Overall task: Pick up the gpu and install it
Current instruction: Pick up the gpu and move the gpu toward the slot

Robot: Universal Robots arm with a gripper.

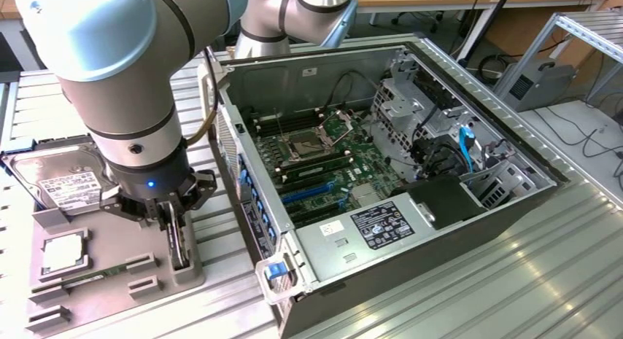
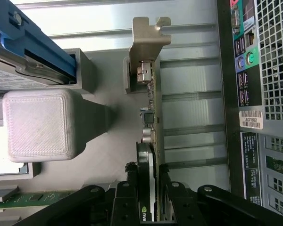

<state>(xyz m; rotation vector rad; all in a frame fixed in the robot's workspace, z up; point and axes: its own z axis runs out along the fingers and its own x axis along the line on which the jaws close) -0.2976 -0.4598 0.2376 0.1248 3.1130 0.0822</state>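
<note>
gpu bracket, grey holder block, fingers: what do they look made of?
gpu bracket: bare sheet metal by the look, dull silver-beige, thin, notched at the end.
holder block: likely 3D-printed plastic, matte grey, fine layer lines on its face.
fingers: black, matte; metal or plastic cannot be told.

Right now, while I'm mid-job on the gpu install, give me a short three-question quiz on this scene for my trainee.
1. True or false: the gpu is already seated in the computer case.
2. What is the end effector closed on? A) the hard drive B) the gpu C) the memory stick
3. Fill in: the gpu stands on its edge in a slot of the grey ____ beside the computer case.
Key: 1 false; 2 B; 3 tray.
</note>
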